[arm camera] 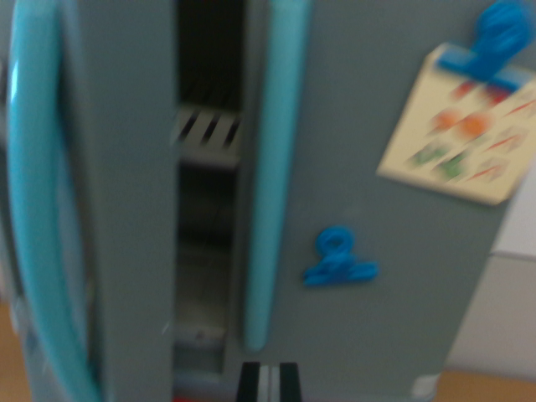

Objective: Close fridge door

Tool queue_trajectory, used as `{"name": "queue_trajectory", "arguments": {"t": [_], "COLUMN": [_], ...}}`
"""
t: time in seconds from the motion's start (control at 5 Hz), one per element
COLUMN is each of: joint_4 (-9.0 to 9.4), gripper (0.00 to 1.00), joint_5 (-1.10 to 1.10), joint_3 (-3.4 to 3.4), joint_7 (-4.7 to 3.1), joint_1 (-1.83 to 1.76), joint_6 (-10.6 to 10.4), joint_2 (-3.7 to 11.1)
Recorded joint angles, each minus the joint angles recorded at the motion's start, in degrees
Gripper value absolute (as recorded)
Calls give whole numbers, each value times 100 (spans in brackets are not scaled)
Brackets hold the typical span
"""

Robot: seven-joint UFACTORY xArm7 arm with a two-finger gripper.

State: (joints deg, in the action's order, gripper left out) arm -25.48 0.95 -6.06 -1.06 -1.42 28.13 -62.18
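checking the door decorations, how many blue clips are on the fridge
2. One clip sits at the top of the wrist view's right, pinning a picture card to the door. The other clip is lower, mid-door, holding nothing. More may lie outside the frame.

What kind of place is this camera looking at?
Probably a toy kitchen setup: a small grey fridge with its door ajar, a shelf inside, and a clip and card on its front.
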Motion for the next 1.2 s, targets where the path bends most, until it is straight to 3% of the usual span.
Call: {"name": "queue_trajectory", "arguments": {"t": [0.2, 0.6, 1.0, 1.2], "joint_4": [0, -98, -98, -379], "gripper": [100, 100, 100, 100], "joint_5": [0, 0, 0, 0], "joint_3": [0, -519, -519, -766], "joint_7": [0, 0, 0, 0], "joint_1": [0, 0, 0, 0], "joint_6": [0, -2, -2, -5], "joint_2": [0, 634, 634, 1059]}}
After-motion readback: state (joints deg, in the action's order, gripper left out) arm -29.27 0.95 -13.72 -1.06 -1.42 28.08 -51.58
